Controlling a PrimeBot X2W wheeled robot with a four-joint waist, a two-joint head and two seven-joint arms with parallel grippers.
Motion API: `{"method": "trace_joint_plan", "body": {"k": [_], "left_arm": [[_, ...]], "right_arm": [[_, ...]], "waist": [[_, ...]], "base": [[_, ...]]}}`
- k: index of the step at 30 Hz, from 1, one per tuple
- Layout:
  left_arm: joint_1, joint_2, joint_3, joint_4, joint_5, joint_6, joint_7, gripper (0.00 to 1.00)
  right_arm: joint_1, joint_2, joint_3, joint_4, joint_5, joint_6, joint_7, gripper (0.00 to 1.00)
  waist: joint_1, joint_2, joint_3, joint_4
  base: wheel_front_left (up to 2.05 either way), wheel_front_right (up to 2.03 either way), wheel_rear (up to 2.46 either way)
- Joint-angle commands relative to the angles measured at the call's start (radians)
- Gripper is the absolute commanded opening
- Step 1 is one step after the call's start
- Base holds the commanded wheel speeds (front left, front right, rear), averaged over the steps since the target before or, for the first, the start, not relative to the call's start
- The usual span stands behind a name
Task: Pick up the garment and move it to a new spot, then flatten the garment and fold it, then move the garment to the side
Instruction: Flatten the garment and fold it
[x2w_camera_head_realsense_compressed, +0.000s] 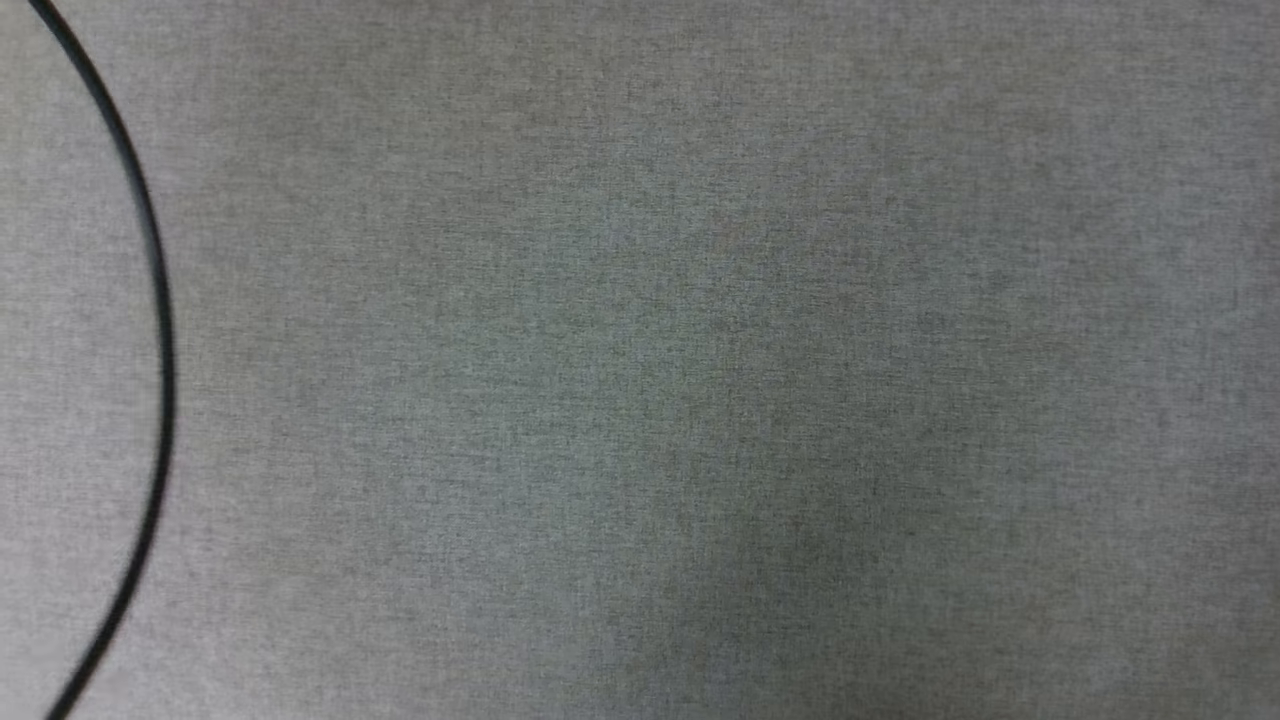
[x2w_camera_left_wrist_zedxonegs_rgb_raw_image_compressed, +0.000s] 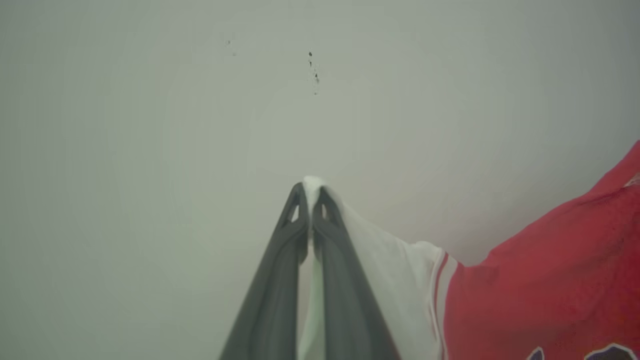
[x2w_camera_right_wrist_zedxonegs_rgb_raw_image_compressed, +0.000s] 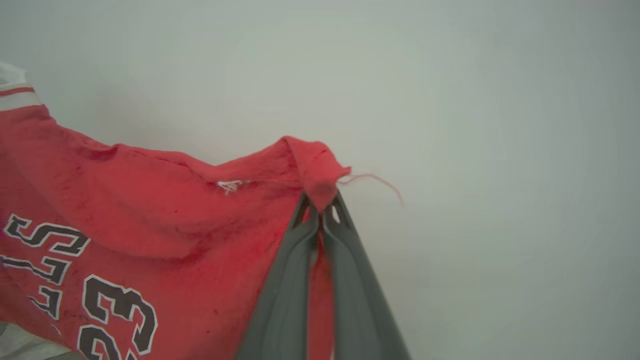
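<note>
The garment (x2w_camera_right_wrist_zedxonegs_rgb_raw_image_compressed: 150, 225) spreads toward four o'clock from the left gripper (x2w_camera_left_wrist_zedxonegs_rgb_raw_image_compressed: 311, 190) and eight from the right gripper (x2w_camera_right_wrist_zedxonegs_rgb_raw_image_compressed: 320, 201), both clamped on it.

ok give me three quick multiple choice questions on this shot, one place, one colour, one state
1. Where does the left gripper hold the garment? A white sleeve B red hem C neckline
2. The fabric in the right gripper is: A white B red C blue
3. The right gripper is: A wide open B shut on the garment C shut on nothing
Answers: 1 A, white cloth shows at its tips; 2 B, a red corner pokes past its tips; 3 B, it pinches that corner.
</note>
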Motion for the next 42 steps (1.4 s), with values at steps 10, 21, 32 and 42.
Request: {"method": "trace_joint_plan", "body": {"k": [10,21,32,42], "left_arm": [[0.383,0.036,-0.015,-0.098,-0.058,-0.001,-0.032,0.0],[0.985,0.076,0.01,-0.419,-0.105,0.123,-0.029,0.0],[1.499,0.095,0.0,-0.596,-0.208,0.229,0.007,0.0],[1.812,0.091,-0.033,-0.649,-0.294,0.271,0.043,0.0]], "right_arm": [[0.309,-0.078,0.131,-0.042,0.18,-0.001,-0.077,0.0],[0.77,-0.164,0.177,-0.209,0.291,-0.001,-0.078,0.0],[1.205,-0.195,0.124,-0.296,0.313,-0.001,-0.043,0.0],[1.526,-0.184,0.054,-0.369,0.311,-0.001,-0.016,0.0]], "waist": [[-0.0002,0.0,-0.078,0.004],[-0.0002,0.0,-0.269,0.001],[-0.0002,0.0,-0.455,0.003],[-0.0002,0.0,-0.575,0.003]], "base": [[0.0,0.0,0.0],[0.0,0.0,0.0],[0.0,0.0,0.0],[0.0,0.0,0.0]]}}
